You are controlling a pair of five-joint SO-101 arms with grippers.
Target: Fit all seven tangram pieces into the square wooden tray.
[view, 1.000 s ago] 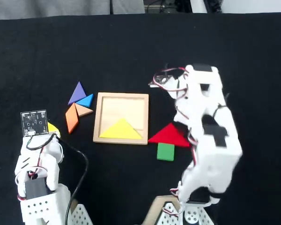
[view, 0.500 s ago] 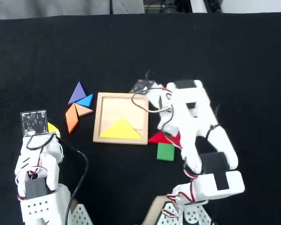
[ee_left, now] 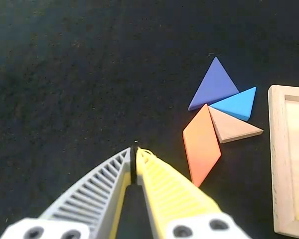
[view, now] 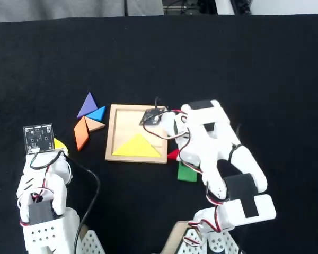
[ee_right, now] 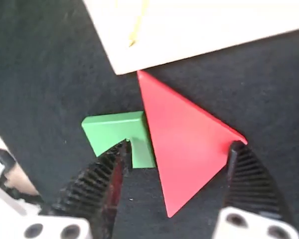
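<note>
Step in hand: grasp of red triangle (ee_right: 184, 144), lying just outside square wooden tray (view: 132, 108), touching green square (ee_right: 114, 132). Right gripper (ee_right: 175, 159) wide open, straddles triangle. Next: close without catching green square. Left gripper (ee_left: 135, 149) closed, apart from pieces.

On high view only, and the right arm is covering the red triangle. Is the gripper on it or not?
Observer: The right wrist view has the right gripper open, with one finger on each side of the red triangle. It is not shut on it.
Operator: Green square in the way?
Observer: The green square looks flush against one edge of the triangle, and one finger sits right at its corner.
Operator: Left arm holding anything?
Observer: No, the left gripper is shut and empty. It is over the bare table beside the orange parallelogram.
</note>
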